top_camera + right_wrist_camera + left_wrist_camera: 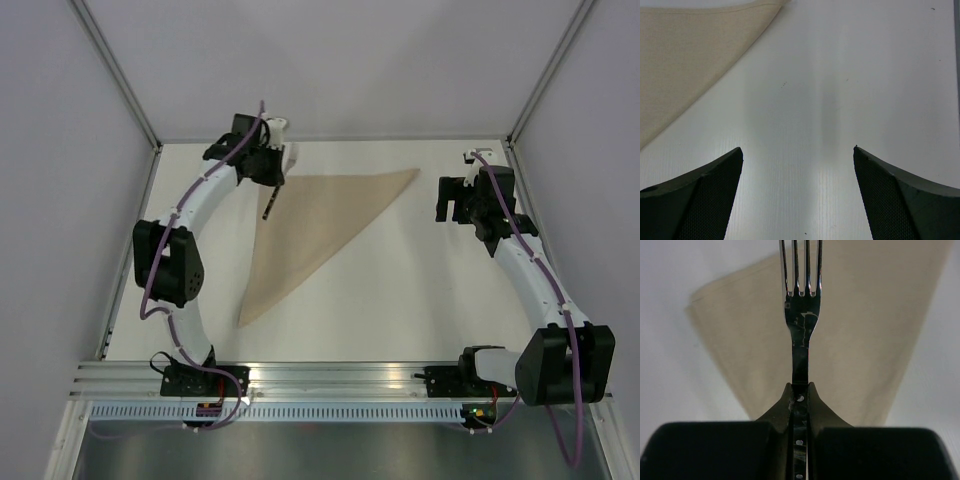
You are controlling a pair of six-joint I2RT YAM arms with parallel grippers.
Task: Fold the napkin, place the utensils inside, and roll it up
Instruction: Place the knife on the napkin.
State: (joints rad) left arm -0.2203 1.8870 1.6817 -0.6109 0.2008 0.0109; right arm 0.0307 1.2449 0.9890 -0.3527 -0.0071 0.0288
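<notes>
Start at the napkin [310,230]: already folded to a triangle and flat on the table [400,300], one corner far left, one far right, the long point reaching back toward the left arm's base. Nothing lying on it yet, by the look of it. Over its far-left corner, the fork [801,330], clamped by the handle in the left gripper [800,390], long axis roughly along the napkin's left edge, tines aimed toward the far side. Not touching the sheet: held in the air above it. Plainly the nearer arm for the placing. Beyond the far-right corner, well apart, the right gripper [797,155], jaws spread wide, holding nothing. No container and no second utensil in view.
</notes>
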